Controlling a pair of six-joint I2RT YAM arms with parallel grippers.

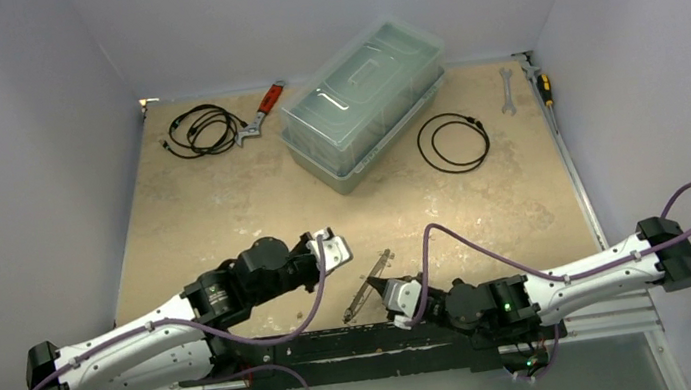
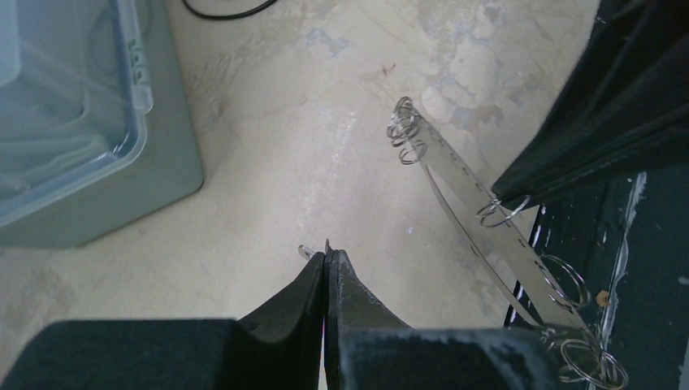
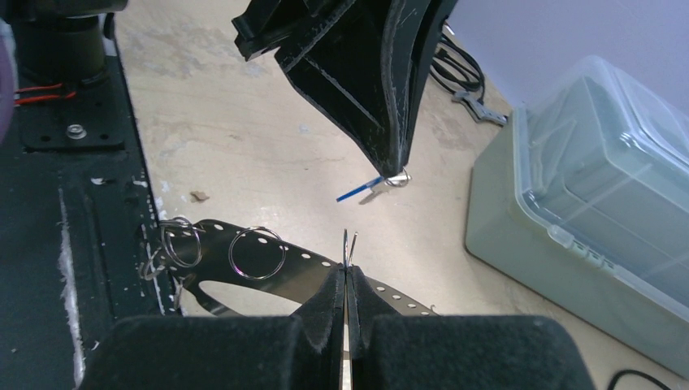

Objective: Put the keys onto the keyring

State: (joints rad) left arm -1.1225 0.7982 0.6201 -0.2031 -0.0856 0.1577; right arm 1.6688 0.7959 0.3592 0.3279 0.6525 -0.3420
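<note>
The keyring [image 1: 366,289] is a long, silvery, perforated band with small wire rings on it, held up by my right gripper near the table's front edge. It also shows in the left wrist view [image 2: 463,187] and the right wrist view [image 3: 309,258]. My right gripper [image 3: 348,268] is shut on one thin ring [image 3: 348,242], seen edge-on; it also shows in the top view [image 1: 393,296]. My left gripper [image 2: 327,253] is shut on a tiny key with a silvery end [image 3: 398,177] and a blue part [image 3: 357,192]. It hangs just above and beyond the right gripper [image 1: 333,247]. No other keys are visible.
A lidded clear plastic box [image 1: 365,102] stands at the back middle. Black cable coils lie at the back left [image 1: 202,130] and right of the box [image 1: 453,140]. A red-handled wrench [image 1: 265,110], a spanner [image 1: 507,90] and a screwdriver [image 1: 543,83] lie along the back. The black base plate [image 1: 342,352] runs along the front.
</note>
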